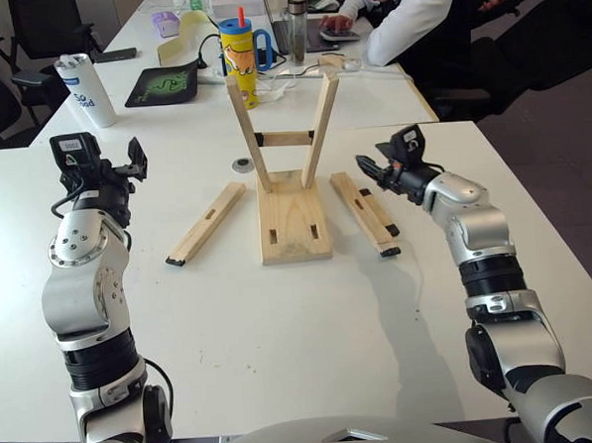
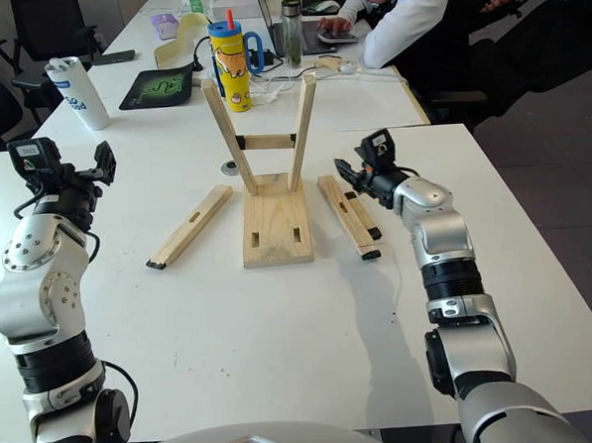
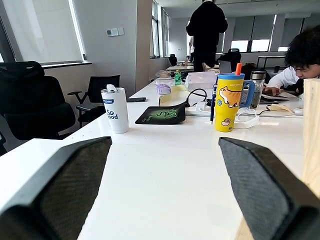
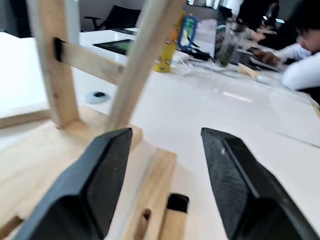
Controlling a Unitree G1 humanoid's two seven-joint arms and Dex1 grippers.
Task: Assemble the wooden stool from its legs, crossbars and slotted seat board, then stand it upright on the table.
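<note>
The slotted seat board (image 1: 294, 227) lies flat in the middle of the white table. Two legs (image 1: 246, 125) stand upright in its far slots, leaning apart toward their tops and joined by a crossbar (image 1: 287, 138). A loose slotted leg (image 1: 207, 222) lies to the left of the board. Another loose leg piece (image 1: 365, 210) lies to its right. My left gripper (image 1: 136, 160) is open, held above the table left of the loose leg, holding nothing. My right gripper (image 1: 365, 175) is open well above the table near the far end of the right leg piece (image 4: 160, 195), its fingers (image 4: 105, 175) not touching it.
Beyond the stool stand a yellow cup (image 1: 237, 46) and a metal bottle (image 1: 297, 23), with a white tumbler (image 1: 87, 88) and a green mouse pad (image 1: 175, 84) to the left. A cable grommet (image 1: 241, 165) sits behind the board. The near half of the table (image 1: 282, 331) is bare.
</note>
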